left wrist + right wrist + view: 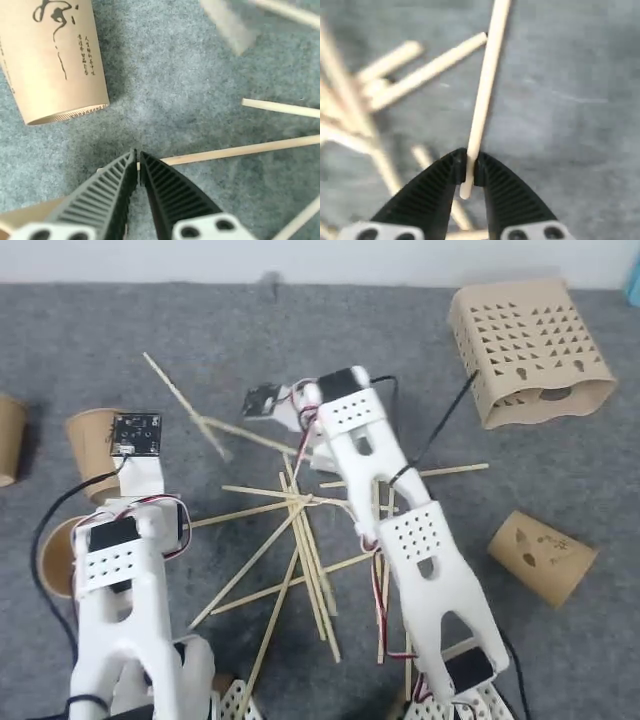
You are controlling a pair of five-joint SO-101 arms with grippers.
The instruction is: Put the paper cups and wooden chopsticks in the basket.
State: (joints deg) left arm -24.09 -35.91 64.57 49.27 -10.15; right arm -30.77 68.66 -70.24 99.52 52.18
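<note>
At the far right corner of the table (200, 320): 1 tan perforated basket (530, 350), nothing visible inside it.

Paper cups, 4 in total, all outside the basket:
- Right-side cup (540, 558), lying on its side near the right edge, well apart from the basket.
- Edge cup (8, 438), cut off by the left edge.
- Wrist-side cup (88, 455), partly under the left arm's wrist; the left wrist view shows it on its side, near the fingertips but not touching.
- Low cup (52, 555), near the left edge, beside the left arm's body.

Wooden chopsticks: a loose crossed scatter (300, 502) across the middle of the table, several overlapping, with strays towards the far edge.

Left gripper (138, 159): low over the table, jaws drawn together to a thin slit. A crossing chopstick (240, 150) runs right up to the tips; whether it is nipped cannot be told.

Right gripper (470, 167): over the middle of the table, jaws pressed onto the end of a held chopstick (485, 85), which juts straight out past the tips. Other chopsticks lie blurred beside it.
</note>
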